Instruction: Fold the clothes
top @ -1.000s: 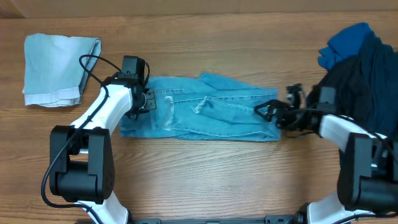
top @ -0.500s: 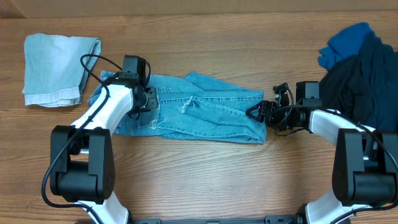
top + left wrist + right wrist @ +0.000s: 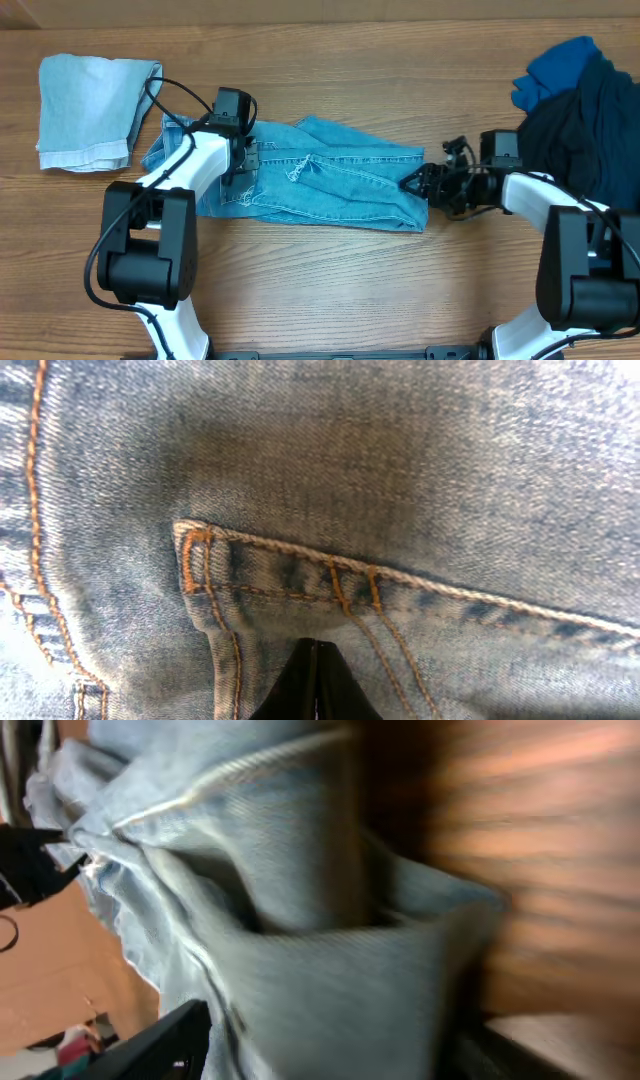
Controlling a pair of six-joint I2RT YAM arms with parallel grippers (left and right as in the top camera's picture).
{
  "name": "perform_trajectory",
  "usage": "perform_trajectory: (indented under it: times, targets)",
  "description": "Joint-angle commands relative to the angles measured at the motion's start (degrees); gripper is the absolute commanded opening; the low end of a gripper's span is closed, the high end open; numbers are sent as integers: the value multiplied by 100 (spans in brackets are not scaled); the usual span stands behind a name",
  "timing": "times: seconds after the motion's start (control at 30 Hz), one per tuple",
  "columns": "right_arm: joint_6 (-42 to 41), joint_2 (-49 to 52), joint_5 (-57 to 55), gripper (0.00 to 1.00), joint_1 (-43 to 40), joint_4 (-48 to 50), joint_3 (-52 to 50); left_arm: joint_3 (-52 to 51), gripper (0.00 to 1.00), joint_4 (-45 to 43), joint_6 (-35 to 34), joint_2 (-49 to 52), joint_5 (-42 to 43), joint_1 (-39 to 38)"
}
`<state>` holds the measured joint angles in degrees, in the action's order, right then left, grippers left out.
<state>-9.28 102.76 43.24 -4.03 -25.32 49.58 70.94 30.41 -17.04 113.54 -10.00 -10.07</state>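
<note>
From overhead, the jeans (image 3: 330, 185) lay lengthwise across the table (image 3: 320, 290), bunched but no shorter than a second earlier. The whole garment had slid left. I judge the lengthwise fold was only starting, with no clean crease yet. The left gripper (image 3: 240, 165) sat on the jeans' left part and had shifted slightly. The right gripper (image 3: 415, 185) met the jeans' right end. A paler denim piece (image 3: 90, 110) lay well left of the jeans, and the dark garments (image 3: 580, 120) were heaped well to their right.

The left wrist view showed what overhead could not. The fingertips were pressed together into one dark wedge on the denim, just below a stitched pocket (image 3: 200, 550) corner. Whether they nipped any cloth could not be told.

The right wrist view, blurred by motion, showed a thick gather of denim filling the span between the fingers (image 3: 160, 1045), but those jaws were still part open.
</note>
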Motion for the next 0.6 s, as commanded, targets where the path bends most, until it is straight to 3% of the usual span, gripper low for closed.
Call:
perform_trajectory:
  times: [0.0,0.17,0.27,0.3,0.33,0.37,0.47,0.57]
  targets:
    - [402,7,-120,73,-420,-400,367,-144,4,-186,-428,647,474,-627]
    - [479,7,-48,81,28,-501,422,-144,4,-107,-581,647,520,-1021]
    - [455,7,-50,81,444,-446,422,-144,4,-4,-616,647,518,-1021]
    - [380,7,-52,73,474,-389,424,-144,4,22,-616,647,518,-1021]
    - [219,7,-57,28,470,-289,442,-144,4,68,-616,647,518,-1021]
    - [153,7,-76,4,415,-289,562,-144,4,94,-616,647,520,-1021]
    - [157,7,-645,4,162,-1198,1552,-136,4,105,-614,645,811,-1021]
    - [184,7,-3193,4,107,-3241,3226,103,4,175,-614,455,1049,-1021]
